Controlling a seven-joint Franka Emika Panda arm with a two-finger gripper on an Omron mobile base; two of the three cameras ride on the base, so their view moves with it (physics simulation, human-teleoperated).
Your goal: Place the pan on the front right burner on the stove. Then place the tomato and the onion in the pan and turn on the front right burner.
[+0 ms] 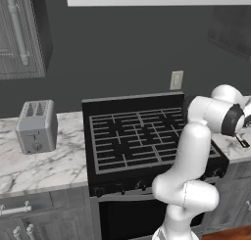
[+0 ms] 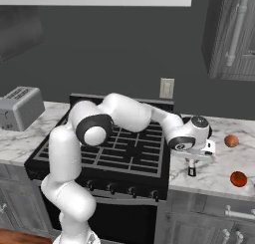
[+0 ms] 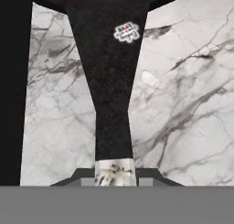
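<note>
The stove (image 1: 142, 136) fills the middle of the left base view, its grid grates bare, with marble counter (image 1: 44, 160) on both sides and a grey toaster (image 1: 36, 126) standing well apart to its left. In the right base view the front right burner (image 2: 144, 161) lies at the stove's near right corner, just beside the counter edge. The white arm (image 2: 124, 113) rises from the base, bends at a high elbow and reaches across the stove's right half, its wrist turned downward over the counter strip directly right of the stove, between the stove's edge and the two small balls. The pan (image 3: 109, 58) lies on that marble; in the hand view its long axis runs straight away from the fingertips, the round black bowl at the top edge and the handle tapering toward the camera, a small label on its wider part. The gripper (image 3: 114, 175) is pressed together on the pale end of the handle, one dark fingertip on either side. The stove's dark flank runs along the left of that view, close to the handle; marble lies open on the other side. The onion (image 2: 230, 141) sits farther back on the counter, the tomato (image 2: 238, 179) nearer the front edge, both well clear of the hand.
</note>
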